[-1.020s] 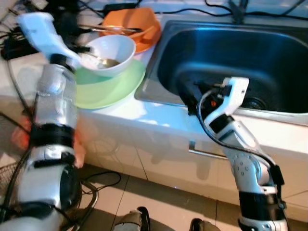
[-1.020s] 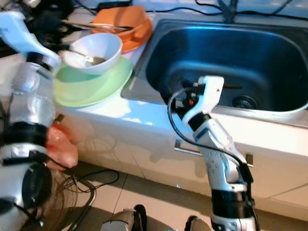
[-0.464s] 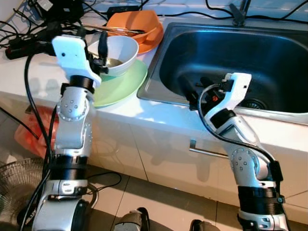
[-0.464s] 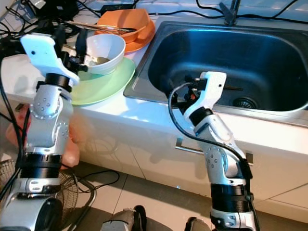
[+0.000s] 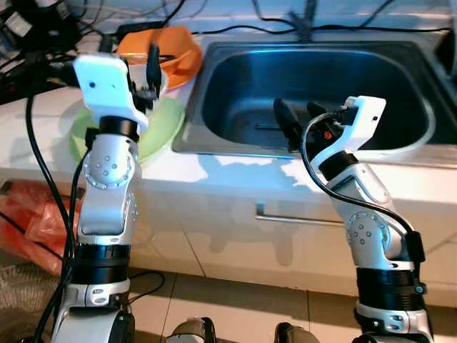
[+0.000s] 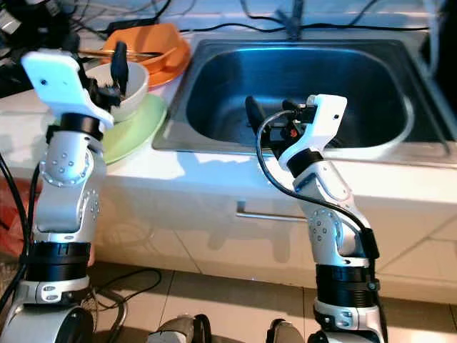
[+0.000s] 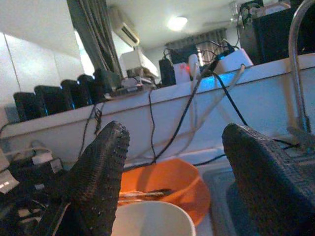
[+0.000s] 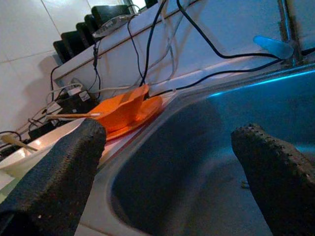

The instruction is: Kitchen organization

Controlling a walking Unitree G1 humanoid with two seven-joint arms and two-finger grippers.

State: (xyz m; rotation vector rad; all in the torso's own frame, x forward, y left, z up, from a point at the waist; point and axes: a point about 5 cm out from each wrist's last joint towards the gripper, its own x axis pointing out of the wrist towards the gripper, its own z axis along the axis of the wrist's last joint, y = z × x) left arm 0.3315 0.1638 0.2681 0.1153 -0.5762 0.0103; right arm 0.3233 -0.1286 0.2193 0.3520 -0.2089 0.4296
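Two silver-grey arms, rounded jointed segments, black bands at lower joints. White boxy wrist housing on each. Left gripper (image 5: 151, 63): black fingers (image 7: 98, 177), knurled, woven-looking texture, rounded tips. Right gripper (image 5: 298, 118): same black textured fingers (image 8: 59, 182). Black cable loops from right wrist along forearm; red-orange spot at wrist. Black cable beside left arm.

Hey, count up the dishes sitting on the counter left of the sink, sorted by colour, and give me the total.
White bowl: 1
Green plate: 1
Orange bowl: 1
Orange plate: 1
Total: 4

The white bowl sits on the green plate, the orange bowl on the orange plate. The left pincer hovers open at the white bowl.
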